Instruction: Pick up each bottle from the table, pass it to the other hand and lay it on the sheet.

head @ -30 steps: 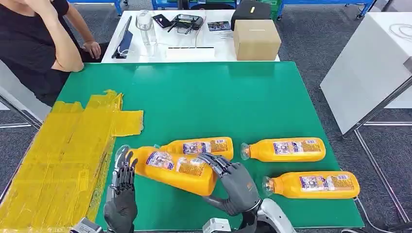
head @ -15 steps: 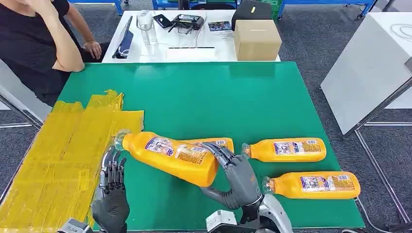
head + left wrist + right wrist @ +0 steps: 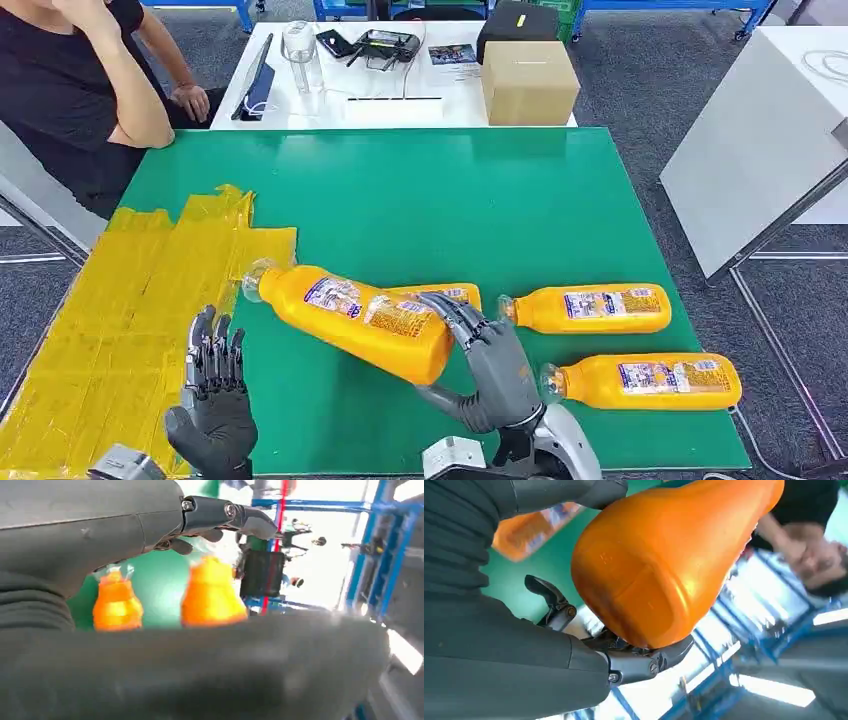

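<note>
Nearest the robot, the left hand (image 3: pixel 212 400) is hovering palm up with its fingers (image 3: pixel 208 345) spread and nothing in it, over the near edge of the green table (image 3: pixel 420 200) where the yellow sheet (image 3: pixel 120 310) is lying. The right hand (image 3: pixel 490 375) is gripping the base of a tilted orange bottle (image 3: pixel 350 315), whose cap end is pointing toward the sheet and reaching just short of it, off the table surface. Right behind the held bottle, a second bottle (image 3: pixel 445 296) is lying on the table, partly hidden by it. Right of the held bottle, two more are lying flat: the near bottle (image 3: pixel 645 380) and, beyond it, the far bottle (image 3: pixel 590 308). Past the green table, a cardboard box (image 3: pixel 527 80) is sitting on a white table (image 3: pixel 400 100), and a person (image 3: pixel 70 90) is sitting at the far left corner.
</note>
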Robot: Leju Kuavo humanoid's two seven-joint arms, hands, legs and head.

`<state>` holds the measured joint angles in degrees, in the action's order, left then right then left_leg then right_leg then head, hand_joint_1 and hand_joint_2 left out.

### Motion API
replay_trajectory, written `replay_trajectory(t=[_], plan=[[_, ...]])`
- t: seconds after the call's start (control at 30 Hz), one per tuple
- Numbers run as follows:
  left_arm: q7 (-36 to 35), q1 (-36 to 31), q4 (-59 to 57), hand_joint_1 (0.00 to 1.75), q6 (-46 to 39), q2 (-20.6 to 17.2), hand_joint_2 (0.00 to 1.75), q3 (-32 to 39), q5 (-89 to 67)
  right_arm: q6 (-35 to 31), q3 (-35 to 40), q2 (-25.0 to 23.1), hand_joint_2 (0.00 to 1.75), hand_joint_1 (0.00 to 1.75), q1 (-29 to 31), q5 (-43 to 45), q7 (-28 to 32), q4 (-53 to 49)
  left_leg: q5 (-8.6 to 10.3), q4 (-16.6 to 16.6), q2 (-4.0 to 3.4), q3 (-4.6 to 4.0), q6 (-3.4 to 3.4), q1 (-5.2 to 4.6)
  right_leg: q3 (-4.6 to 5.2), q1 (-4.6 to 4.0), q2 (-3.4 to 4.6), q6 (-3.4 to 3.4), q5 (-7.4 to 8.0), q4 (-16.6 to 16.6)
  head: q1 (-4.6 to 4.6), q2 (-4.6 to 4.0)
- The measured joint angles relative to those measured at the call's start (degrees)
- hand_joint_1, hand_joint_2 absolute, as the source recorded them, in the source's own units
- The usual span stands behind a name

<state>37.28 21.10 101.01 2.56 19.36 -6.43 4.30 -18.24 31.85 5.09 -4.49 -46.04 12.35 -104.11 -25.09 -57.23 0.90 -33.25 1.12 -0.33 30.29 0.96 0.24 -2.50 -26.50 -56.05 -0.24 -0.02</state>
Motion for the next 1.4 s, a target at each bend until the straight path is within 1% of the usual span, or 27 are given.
replay_trajectory(t=[0.1, 0.2, 0.27, 0.37, 0.63, 0.83, 1.03, 1.4], plan=[[-5.9, 0.0, -1.4, 0.00, 8.9, 0.2, 1.75, 1.8, 10.5, -9.0, 0.0, -1.5, 1.75, 1.75, -0.2, -9.6, -1.1, -1.0, 0.00, 0.0, -0.03, 0.00, 0.00, 0.01, 0.01, -0.01, 0.00, 0.00, 0.00, 0.0, 0.00, 0.00], [-8.3, -0.2, -3.5, 0.00, 17.1, 0.4, 1.75, 3.0, 15.2, -14.3, 0.8, -2.6, 1.75, 1.75, 0.4, -11.9, -1.2, -1.6, 0.00, 0.0, -0.02, 0.00, 0.00, 0.01, 0.01, -0.01, 0.00, 0.00, 0.00, 0.0, 0.00, 0.00], [-8.4, -0.2, -4.5, 0.00, 19.0, 0.5, 1.75, 3.2, 16.2, -17.0, 1.6, -3.1, 1.75, 1.75, 0.6, -11.9, -0.4, -2.2, 0.00, 0.0, -0.01, 0.00, 0.00, 0.01, 0.01, -0.01, 0.00, 0.00, 0.00, 0.0, 0.00, 0.00], [-8.4, -0.2, -5.4, 0.00, 19.2, 0.5, 1.75, 3.4, 16.7, -19.1, 2.4, -3.6, 1.75, 1.75, 0.7, -11.3, 0.8, -3.4, 0.00, 0.0, -0.01, -0.01, 0.00, 0.01, 0.01, 0.00, 0.00, 0.00, 0.00, 0.0, 0.00, 0.00], [-8.5, -0.1, -7.4, 0.00, 22.9, 0.6, 1.75, 4.1, 17.1, -18.7, 3.9, -3.8, 1.75, 1.75, 1.0, -10.6, 2.7, -4.0, 0.00, 0.0, 0.00, -0.01, 0.00, 0.00, -0.01, 0.00, 0.00, 0.00, 0.00, 0.0, 0.02, 0.00], [-8.5, -0.1, -8.6, 0.00, 26.3, 0.7, 1.75, 4.2, 18.1, -16.1, 5.7, -4.6, 1.75, 1.75, 1.9, -11.3, 3.3, -3.4, 0.00, 0.0, 0.00, 0.00, 0.00, 0.01, 0.00, -0.01, 0.00, 0.00, 0.00, 0.0, 0.00, 0.00], [-8.2, -0.1, -9.3, 0.00, 27.0, 0.7, 1.75, 4.2, 18.0, -15.6, 7.1, -5.0, 1.75, 1.75, 2.3, -12.5, 3.3, -2.8, 0.00, 0.0, 0.00, -0.01, -0.01, 0.01, 0.00, -0.01, 0.00, 0.00, -0.01, 0.0, 0.02, 0.00], [-9.0, -0.3, -10.5, 0.00, 33.5, 0.9, 1.75, 4.2, 22.1, -14.2, 10.1, -6.2, 1.75, 1.75, 2.7, -15.9, 2.3, -0.5, 0.00, 0.0, 0.00, 0.00, -0.01, 0.01, 0.00, -0.01, 0.00, 0.01, -0.01, 0.0, 0.00, 0.00]])
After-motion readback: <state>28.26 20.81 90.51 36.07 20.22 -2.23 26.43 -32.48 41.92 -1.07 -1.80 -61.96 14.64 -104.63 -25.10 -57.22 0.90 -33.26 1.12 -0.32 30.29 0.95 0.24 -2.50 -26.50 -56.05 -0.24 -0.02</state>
